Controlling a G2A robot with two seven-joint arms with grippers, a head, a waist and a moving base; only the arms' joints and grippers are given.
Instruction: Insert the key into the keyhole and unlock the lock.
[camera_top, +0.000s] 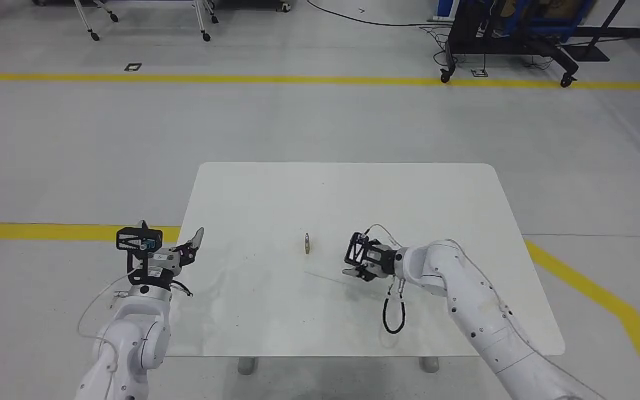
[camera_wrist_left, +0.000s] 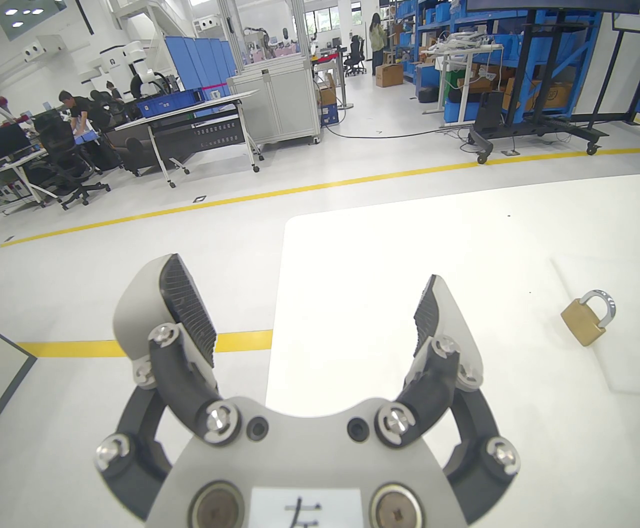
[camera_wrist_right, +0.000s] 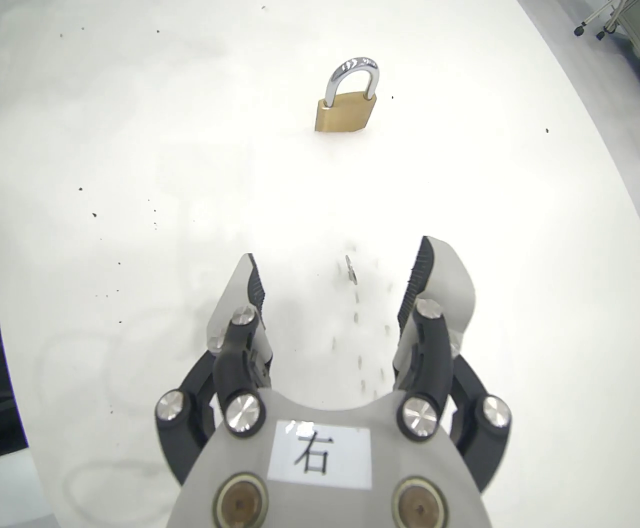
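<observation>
A brass padlock (camera_top: 307, 242) with a silver shackle stands near the middle of the white table (camera_top: 420, 200). From the right wrist the padlock (camera_wrist_right: 345, 112) is straight ahead, shackle closed. A small silver key (camera_wrist_right: 351, 270) lies flat on the table between the fingertips of my right gripper (camera_wrist_right: 336, 252), which is open and holds nothing. That right gripper (camera_top: 350, 256) sits low, a short way right of the lock. My left gripper (camera_top: 192, 246) hovers open over the table's left edge. In its wrist view the left gripper (camera_wrist_left: 302, 270) is empty, with the padlock (camera_wrist_left: 582, 320) far off to one side.
A black cable loop (camera_top: 393, 315) hangs from the right arm over the table's front part. A thin white sheet (camera_wrist_left: 600, 350) lies under the padlock. Yellow floor lines (camera_top: 60, 231) run past both table sides.
</observation>
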